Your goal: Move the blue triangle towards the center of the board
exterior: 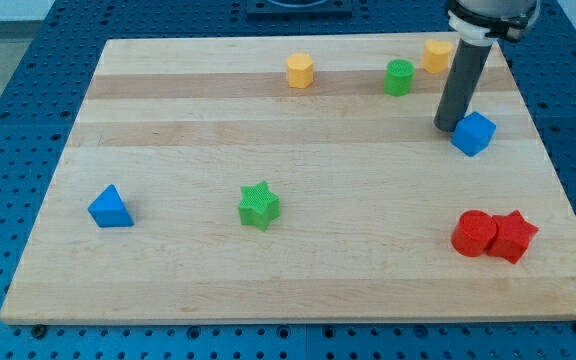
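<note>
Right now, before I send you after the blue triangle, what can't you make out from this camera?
- Yellow block at the view's top right: my rod stands just right of it, shape unclear.
- My tip: whether it touches the blue cube can't be told.
- My arm: cut off by the view's top edge.
- Blue triangle: fully visible.

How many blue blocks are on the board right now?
2. The blue triangle sits near the view's left edge, lower half. The blue cube is at the view's right, upper half, right beside my tip. Nothing appears hidden behind the rod.
</note>
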### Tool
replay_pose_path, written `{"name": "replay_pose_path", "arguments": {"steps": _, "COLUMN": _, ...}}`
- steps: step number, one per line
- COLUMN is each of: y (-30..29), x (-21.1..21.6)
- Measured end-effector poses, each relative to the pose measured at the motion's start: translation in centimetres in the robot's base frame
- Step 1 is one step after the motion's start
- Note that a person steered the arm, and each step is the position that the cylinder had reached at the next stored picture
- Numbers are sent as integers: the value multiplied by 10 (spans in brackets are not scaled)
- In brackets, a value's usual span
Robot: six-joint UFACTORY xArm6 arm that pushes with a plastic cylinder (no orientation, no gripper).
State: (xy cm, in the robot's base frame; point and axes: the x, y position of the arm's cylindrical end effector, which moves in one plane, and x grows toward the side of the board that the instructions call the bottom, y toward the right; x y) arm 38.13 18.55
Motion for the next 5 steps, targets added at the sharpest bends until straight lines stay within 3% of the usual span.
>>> {"name": "replay_pose_path", "arguments": {"steps": 2, "y": -17, "x": 2}}
{"name": "replay_pose_path", "arguments": {"steps": 3, "y": -100, "x": 32}}
{"name": "replay_pose_path", "arguments": {"steps": 5, "y": -219, "x": 51}}
